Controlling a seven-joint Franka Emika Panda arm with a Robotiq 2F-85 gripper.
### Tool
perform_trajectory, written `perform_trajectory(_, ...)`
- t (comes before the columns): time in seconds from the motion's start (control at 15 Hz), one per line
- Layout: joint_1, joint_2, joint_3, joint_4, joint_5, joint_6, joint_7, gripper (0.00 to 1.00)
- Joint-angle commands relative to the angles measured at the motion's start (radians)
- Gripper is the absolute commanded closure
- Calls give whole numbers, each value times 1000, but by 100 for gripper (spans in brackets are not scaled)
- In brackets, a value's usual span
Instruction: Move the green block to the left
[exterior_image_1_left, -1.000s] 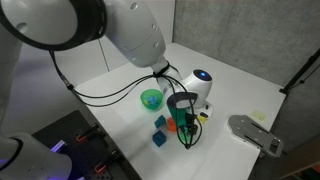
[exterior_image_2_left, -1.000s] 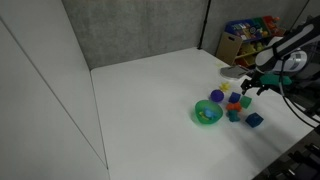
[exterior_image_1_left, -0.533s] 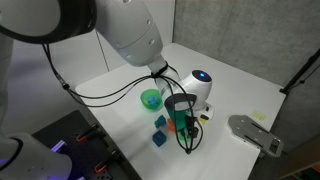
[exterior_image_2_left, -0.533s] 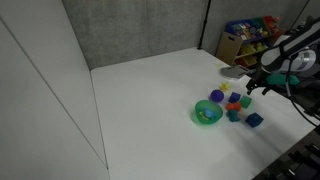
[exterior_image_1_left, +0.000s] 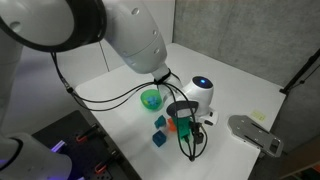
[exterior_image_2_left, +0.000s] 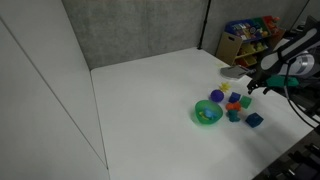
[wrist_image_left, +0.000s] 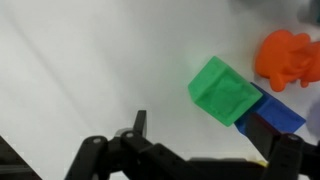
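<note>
Plainly showing the green block (wrist_image_left: 225, 90) in only one exterior view. Resting on the white table (wrist_image_left: 80, 60), touching a blue block (wrist_image_left: 272, 116). Hanging the gripper (wrist_image_left: 212, 138) near it, spread wide, gripping nothing. Grey wall (exterior_image_2_left: 140, 30) standing far behind.

White tabletop (exterior_image_2_left: 140, 100), matte. Load sits clustered near one edge: round green bowl (exterior_image_2_left: 207, 113), purple piece (exterior_image_2_left: 217, 96) just beside it, small bright green block (wrist_image_left: 222, 90) touching a blue block (wrist_image_left: 275, 115), orange lumpy figure (wrist_image_left: 285, 60) near both.
</note>
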Motion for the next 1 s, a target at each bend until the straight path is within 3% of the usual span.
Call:
perform_trajectory(0.0, -19, 71, 4, 69, -3, 21, 16, 0)
perform_trajectory(0.53, -30, 203, 0, 210, -2, 47, 40, 0)
perform_trajectory(0.93, -27, 228, -6, 251, -2, 61, 64, 0)
